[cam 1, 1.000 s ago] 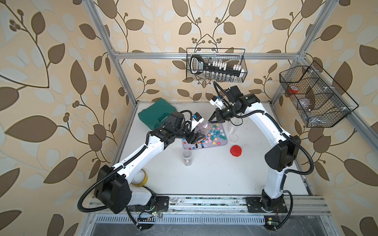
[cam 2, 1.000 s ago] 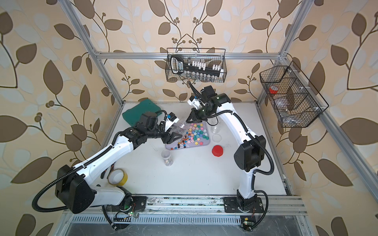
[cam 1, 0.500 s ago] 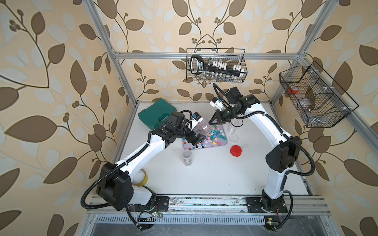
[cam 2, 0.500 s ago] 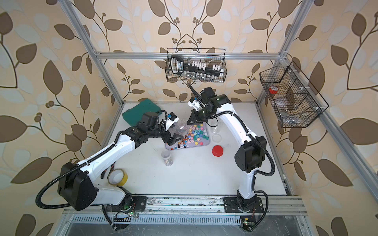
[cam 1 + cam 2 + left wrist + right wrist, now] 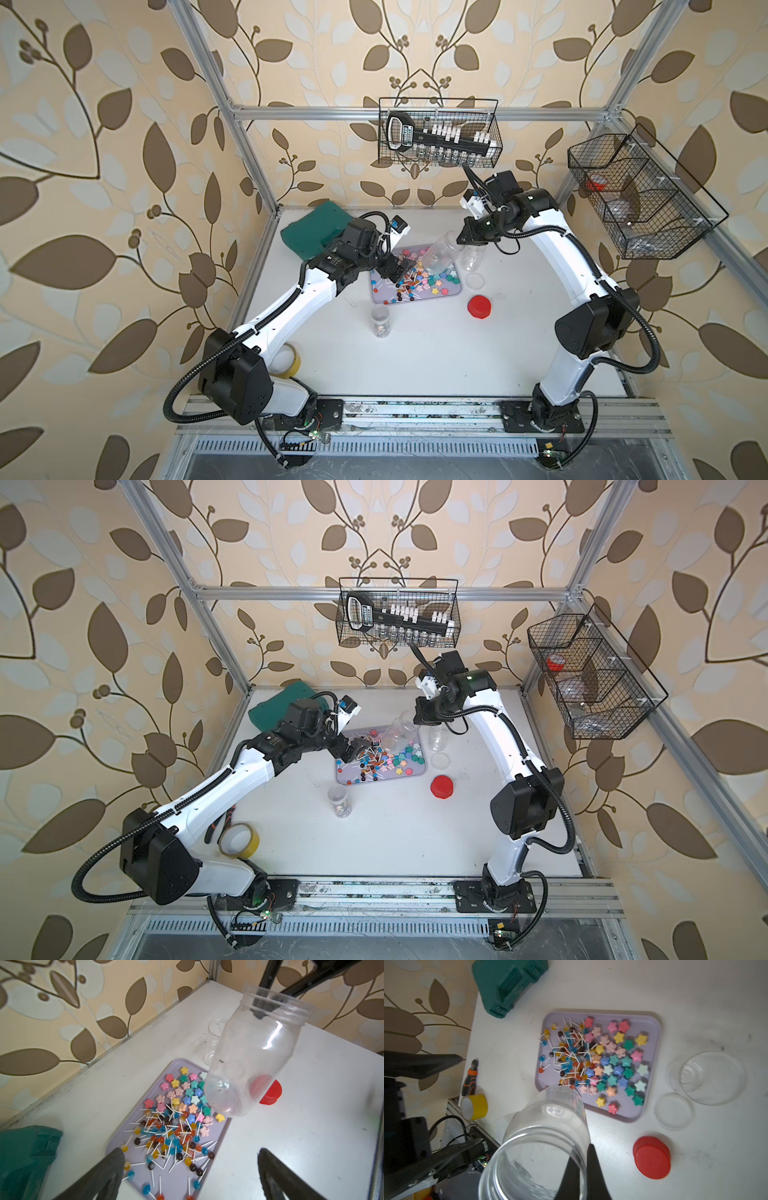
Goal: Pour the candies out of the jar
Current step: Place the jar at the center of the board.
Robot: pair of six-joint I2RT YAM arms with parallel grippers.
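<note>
A clear plastic jar [image 5: 442, 253] [image 5: 397, 733] [image 5: 255, 1057] [image 5: 548, 1126] hangs tilted over the lilac tray [image 5: 440, 296] [image 5: 409, 778], its base low and its mouth up. It looks empty. My right gripper [image 5: 465, 239] [image 5: 417, 717] [image 5: 581, 1153] is shut on the jar's rim, one finger inside and one outside. The candies [image 5: 415, 282] [image 5: 382, 760] [image 5: 176, 1122] [image 5: 598, 1057] lie spread on the tray: pastel star-like pieces and ball lollipops on white sticks. My left gripper [image 5: 399, 268] [image 5: 353, 748] [image 5: 190, 1152] hovers open over the tray's left end, holding nothing.
A red lid [image 5: 478, 306], a clear lid [image 5: 474, 281] and a second clear jar [image 5: 471, 259] sit right of the tray. A small jar [image 5: 380, 321] stands in front of it. A green case [image 5: 309, 228] lies back left; yellow tape [image 5: 286, 360] and pliers [image 5: 470, 1078] front left.
My left gripper's jaws have opened wide near the jar's base. The right gripper has moved the tilted jar to the right.
</note>
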